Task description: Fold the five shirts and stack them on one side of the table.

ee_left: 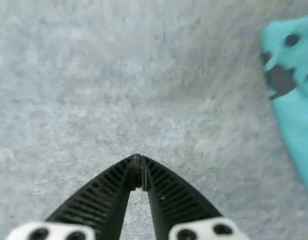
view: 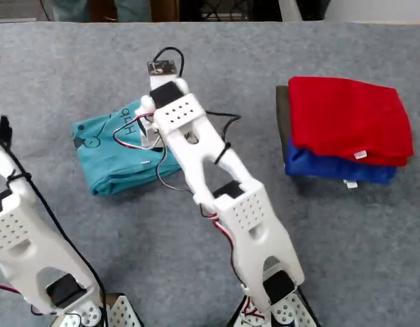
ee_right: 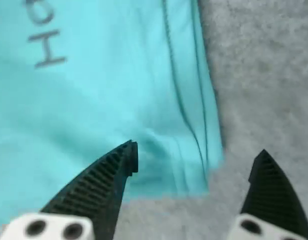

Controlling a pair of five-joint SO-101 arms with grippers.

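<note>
Hovering over the folded teal shirt [view: 101,160], my right end effector [ee_right: 196,157] is released, jaws spread wide across the shirt's edge: one finger above the cloth, the other above bare grey tabletop [view: 333,245] just beside it. My right arm lies stretched out long from its base to that shirt, wrist tipped downward. My left arm stands bent on the teal shirt's other side. My left end effector [ee_left: 138,162] is clenched on nothing, tips together, pointing down at tabletop near the shirt. Well apart from the teal shirt, a folded red shirt [view: 346,116] rests atop a blue shirt [view: 319,167].
</note>
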